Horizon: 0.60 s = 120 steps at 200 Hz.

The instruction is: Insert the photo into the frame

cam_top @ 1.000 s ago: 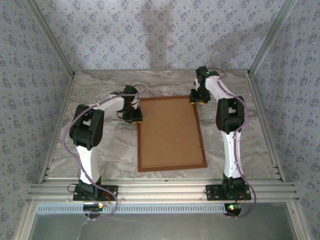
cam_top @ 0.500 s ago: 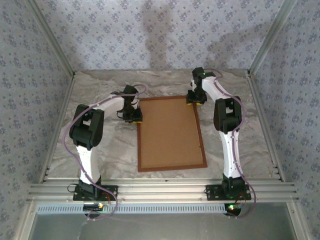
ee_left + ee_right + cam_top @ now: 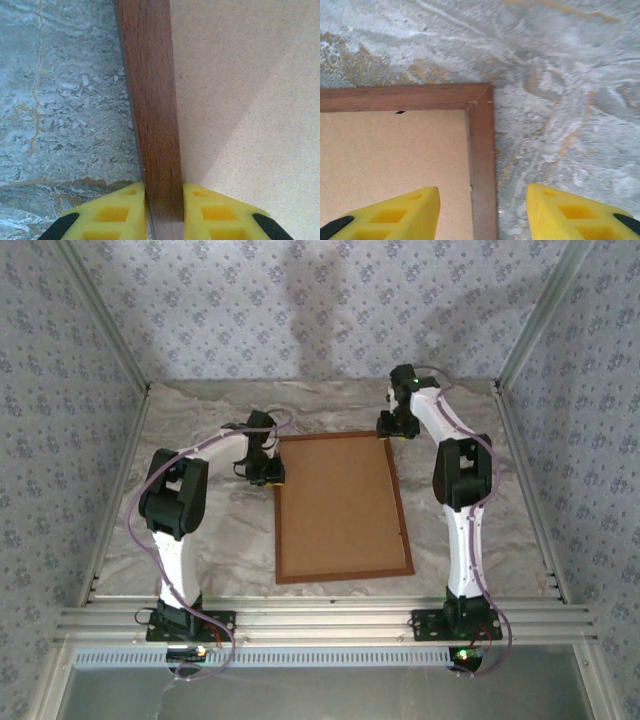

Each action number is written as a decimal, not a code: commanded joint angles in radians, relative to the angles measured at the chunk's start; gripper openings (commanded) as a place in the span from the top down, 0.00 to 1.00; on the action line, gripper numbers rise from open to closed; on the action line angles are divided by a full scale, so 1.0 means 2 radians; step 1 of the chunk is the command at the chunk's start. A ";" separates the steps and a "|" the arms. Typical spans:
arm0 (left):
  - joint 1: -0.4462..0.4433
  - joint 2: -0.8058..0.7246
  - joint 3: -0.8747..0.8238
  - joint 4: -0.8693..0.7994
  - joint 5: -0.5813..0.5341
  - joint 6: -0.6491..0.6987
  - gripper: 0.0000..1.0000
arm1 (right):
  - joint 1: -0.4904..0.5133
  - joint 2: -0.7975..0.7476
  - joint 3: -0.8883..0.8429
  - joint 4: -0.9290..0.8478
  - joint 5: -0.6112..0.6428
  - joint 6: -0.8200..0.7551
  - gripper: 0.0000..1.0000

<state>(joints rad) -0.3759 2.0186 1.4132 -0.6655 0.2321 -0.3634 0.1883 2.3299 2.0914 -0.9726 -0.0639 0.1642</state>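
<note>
Frame [image 3: 405, 530] is lying flat in the middle of the marble table [image 3: 220, 540], between the two arms, and is not shifting versus a second ago. Its long axis is running near-to-far with a slight skew, the near short end sitting a touch further right than the far one. The brown backing board [image 3: 340, 505] is facing up and filling the opening inside the moulding.

The left arm [image 3: 175, 500] is keeping the same pose as before. The right arm [image 3: 455, 480] is the only thing changing. Its wrist is now sitting slightly further toward the far wall than a second ago.

The left gripper [image 3: 266, 477] is clamping the frame's left long rail near the far left corner. In the left wrist view [image 3: 164, 200] the yellow pads [image 3: 120, 212] are pressing both sides of the rail [image 3: 152, 115], so the gap is narrow. One pad is on the table side [image 3: 60, 100] and the other on the board side [image 3: 240, 100].

The right gripper [image 3: 393, 426] is hanging over the far right corner. In the right wrist view [image 3: 482, 192] its jaws are standing wide. One pad [image 3: 415, 207] is sitting over the board [image 3: 390, 150] and the other over the marble [image 3: 570, 100]. The right rail [image 3: 482, 165] is running between them, with neither pad touching it.
</note>
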 commanded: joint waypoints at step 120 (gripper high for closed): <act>-0.003 0.033 -0.005 0.002 -0.018 0.013 0.78 | -0.006 0.031 -0.001 -0.012 0.031 -0.032 0.50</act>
<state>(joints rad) -0.3759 2.0190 1.4132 -0.6655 0.2321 -0.3626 0.1726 2.3596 2.0903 -0.9726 -0.0212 0.1238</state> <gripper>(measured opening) 0.224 0.500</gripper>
